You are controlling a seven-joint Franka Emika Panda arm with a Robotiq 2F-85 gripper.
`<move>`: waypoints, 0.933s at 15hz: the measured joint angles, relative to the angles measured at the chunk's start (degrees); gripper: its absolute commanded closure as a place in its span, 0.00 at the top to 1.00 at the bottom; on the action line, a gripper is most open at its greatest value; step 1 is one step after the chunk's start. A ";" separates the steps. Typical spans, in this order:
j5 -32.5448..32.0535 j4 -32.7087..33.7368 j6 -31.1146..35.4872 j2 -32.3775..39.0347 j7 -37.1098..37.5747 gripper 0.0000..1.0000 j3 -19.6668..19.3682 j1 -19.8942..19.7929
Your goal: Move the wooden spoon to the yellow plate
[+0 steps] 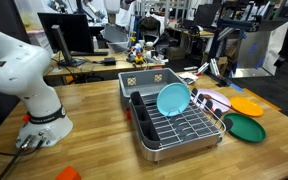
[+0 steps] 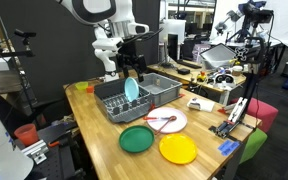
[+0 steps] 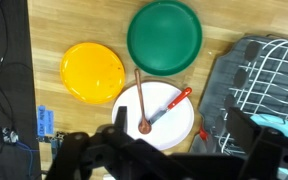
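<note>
The wooden spoon [image 3: 139,98] lies on the white plate [image 3: 174,135], its bowl near the plate's middle and its handle pointing toward the green plate. A red-handled utensil [image 3: 170,103] lies beside it. The yellow plate [image 3: 94,72] sits empty on the table next to the white plate, and it shows in both exterior views [image 1: 246,103] [image 2: 178,149]. My gripper [image 3: 184,150] [image 2: 131,63] is open and empty, high above the white plate's edge and the rack. In an exterior view it hangs over the dish rack.
A dark green plate [image 3: 164,35] lies by the yellow one. A grey dish rack [image 3: 254,75] holds a light blue plate [image 1: 172,98]. A small blue object [image 3: 46,122] and cables lie near the table edge.
</note>
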 measured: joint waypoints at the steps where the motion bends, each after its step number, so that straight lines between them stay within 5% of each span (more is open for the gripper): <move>1: -0.78 -0.31 1.65 1.44 0.80 1.00 0.40 -0.01; 14: -0.99 -0.14 3.44 4.13 2.02 1.00 2.02 -0.17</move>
